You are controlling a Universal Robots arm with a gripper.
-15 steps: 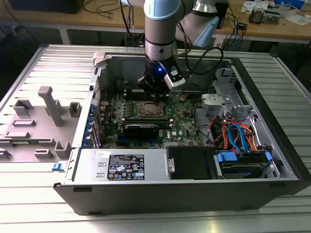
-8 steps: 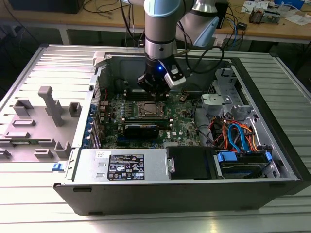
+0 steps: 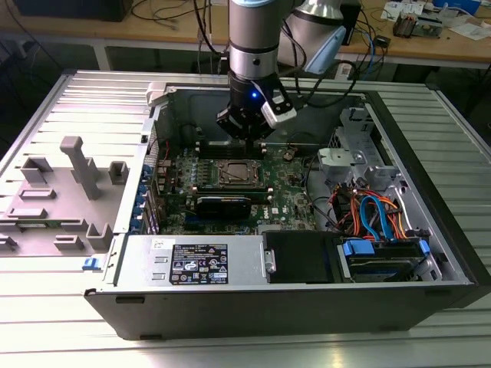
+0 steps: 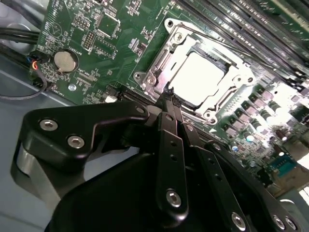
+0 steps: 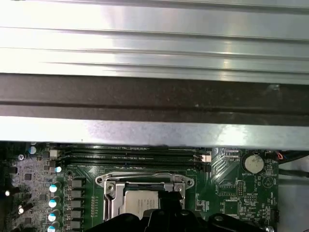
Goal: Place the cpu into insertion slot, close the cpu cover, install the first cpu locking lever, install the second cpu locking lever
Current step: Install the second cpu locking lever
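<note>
1. Cpu (image 4: 198,77) sits flat in the insertion slot (image 3: 236,175) at the middle of the green board (image 3: 285,201), inside the open computer case (image 3: 430,207) on the ribbed metal tabletop (image 3: 46,107); in the second wrist view its pale top shows through the square cut-out of the cpu cover (image 4: 159,63), which appears to lie down over it.
2. Hand (image 3: 249,136) hangs from the arm just at the slot's 12 o'clock edge in the exterior view. In the second wrist view its black fingers (image 4: 170,104) are drawn together to a narrow tip with nothing between them, the tip resting at the cover's rim beside a thin wire lever (image 4: 217,41).
3. Judging by this, the work stands at the cover or lever stage. Doing it well would call for pressing straight down on the frame's edge, never on the chip, and keeping the tip off the memory slots (image 5: 130,153) nearby.
4. Writing: a black label (image 3: 199,264) on the power box (image 3: 192,261) carries white print too small to read; board markings are likewise illegible.
</note>
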